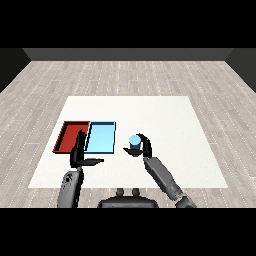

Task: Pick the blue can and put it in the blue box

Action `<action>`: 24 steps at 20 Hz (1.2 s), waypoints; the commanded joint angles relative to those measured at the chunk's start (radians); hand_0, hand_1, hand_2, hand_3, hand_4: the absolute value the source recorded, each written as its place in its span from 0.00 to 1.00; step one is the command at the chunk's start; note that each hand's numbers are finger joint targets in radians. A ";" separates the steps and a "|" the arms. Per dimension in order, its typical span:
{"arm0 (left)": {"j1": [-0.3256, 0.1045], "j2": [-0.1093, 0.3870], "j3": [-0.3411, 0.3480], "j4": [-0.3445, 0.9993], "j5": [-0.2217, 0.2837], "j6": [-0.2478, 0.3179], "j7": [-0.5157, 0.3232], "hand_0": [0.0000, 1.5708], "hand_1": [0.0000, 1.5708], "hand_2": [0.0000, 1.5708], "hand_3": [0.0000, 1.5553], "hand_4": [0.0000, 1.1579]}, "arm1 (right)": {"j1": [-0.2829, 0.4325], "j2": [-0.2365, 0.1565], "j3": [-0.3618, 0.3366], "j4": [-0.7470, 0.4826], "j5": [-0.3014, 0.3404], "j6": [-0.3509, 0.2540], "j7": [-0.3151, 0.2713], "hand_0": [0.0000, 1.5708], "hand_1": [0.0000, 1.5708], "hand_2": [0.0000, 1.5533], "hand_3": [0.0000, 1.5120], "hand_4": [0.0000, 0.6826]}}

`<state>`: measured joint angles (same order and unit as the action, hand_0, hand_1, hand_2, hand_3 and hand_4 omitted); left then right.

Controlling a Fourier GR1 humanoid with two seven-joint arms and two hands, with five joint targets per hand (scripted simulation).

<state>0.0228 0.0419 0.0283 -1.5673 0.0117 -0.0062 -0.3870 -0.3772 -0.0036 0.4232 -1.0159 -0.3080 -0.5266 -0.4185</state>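
Note:
The blue can (pixel 133 142) stands upright just right of the light blue tray (pixel 101 137), with my right hand (pixel 144 147) curled round it from the right and behind. I cannot tell whether the can rests on the table or is lifted off it. The light blue tray lies flat with nothing in it. My left hand (pixel 79 152) is held up in front of the trays with straight fingers and the thumb pointing right, holding nothing.
A red tray (pixel 70 136) lies against the left side of the light blue tray. The white table (pixel 165 125) stretches far and right of the trays. A wooden floor surrounds it.

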 commanded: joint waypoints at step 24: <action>-0.150 -0.042 -0.235 0.028 0.053 0.095 0.133 0.00 0.00 0.00 0.00 0.00 | -0.033 -0.123 -0.174 -0.207 0.073 0.249 0.116 0.93 0.93 0.94 0.91 0.83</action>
<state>-0.1060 0.0009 -0.1775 -1.5300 0.0399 0.0781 -0.2806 -0.4412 -0.1117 0.2867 -1.1692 -0.2540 -0.3152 -0.3405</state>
